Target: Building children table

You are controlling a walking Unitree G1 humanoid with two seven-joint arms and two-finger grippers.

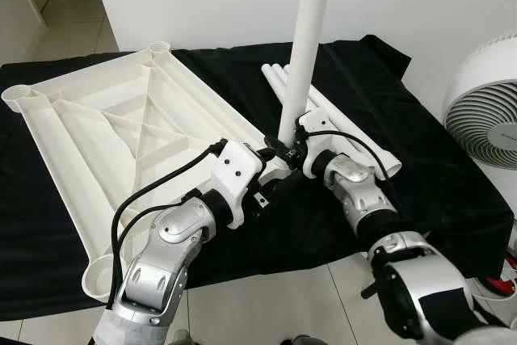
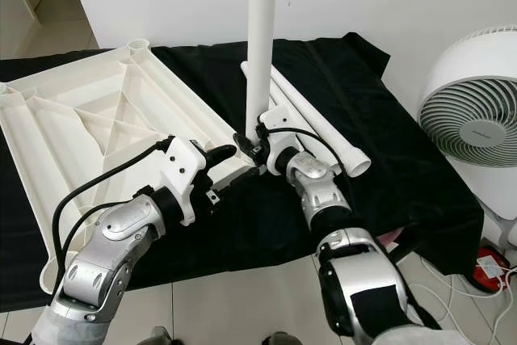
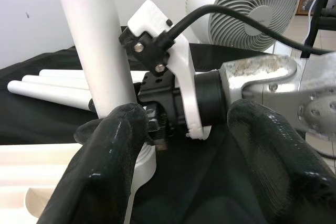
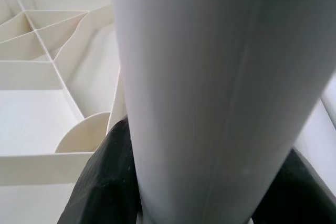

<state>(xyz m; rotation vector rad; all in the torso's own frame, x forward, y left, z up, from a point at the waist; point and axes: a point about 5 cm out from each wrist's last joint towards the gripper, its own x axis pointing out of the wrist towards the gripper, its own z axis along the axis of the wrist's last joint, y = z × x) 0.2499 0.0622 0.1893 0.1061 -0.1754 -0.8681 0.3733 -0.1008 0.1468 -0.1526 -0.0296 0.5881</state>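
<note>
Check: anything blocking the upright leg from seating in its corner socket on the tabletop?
Nothing visible does. The right gripper is shut on the upright white leg, whose lower end already sits at the corner socket of the upturned tabletop. The left gripper, open, is beside the base. The spare legs lie apart on the black cloth.

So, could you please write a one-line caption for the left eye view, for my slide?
Right gripper holds a white table leg upright at a corner socket of the upturned tabletop, with the left gripper beside it.
</note>
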